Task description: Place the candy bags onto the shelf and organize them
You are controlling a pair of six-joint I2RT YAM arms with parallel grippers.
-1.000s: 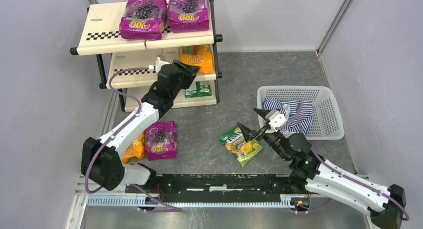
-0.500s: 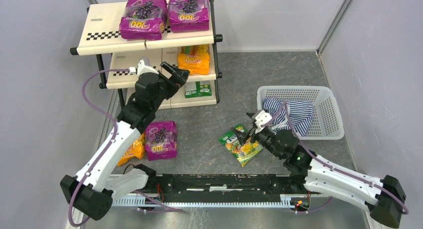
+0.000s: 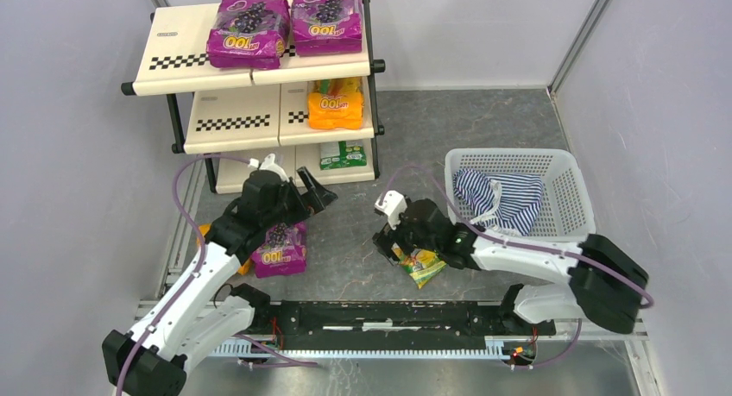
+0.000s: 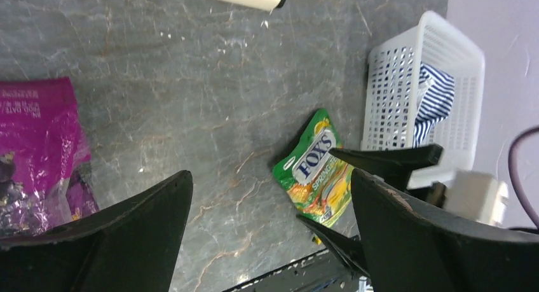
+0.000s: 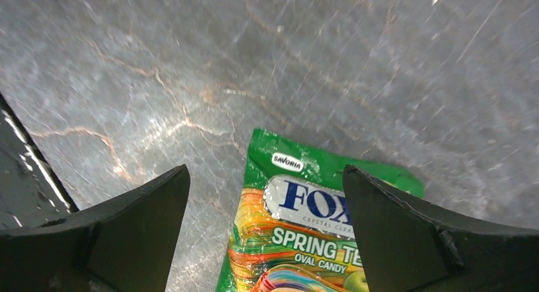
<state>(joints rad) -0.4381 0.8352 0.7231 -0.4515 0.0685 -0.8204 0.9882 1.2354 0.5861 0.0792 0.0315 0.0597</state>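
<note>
Candy bags (image 3: 326, 16) on shelf (image 3: 173, 61), overhead view alone.

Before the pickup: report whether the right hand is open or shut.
Open. The right hand shows fingers wide apart, straddling the green candy bag.

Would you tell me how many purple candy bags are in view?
3: two purple bags side by side atop the shelf, one on the floor; more may hide underneath.
</note>
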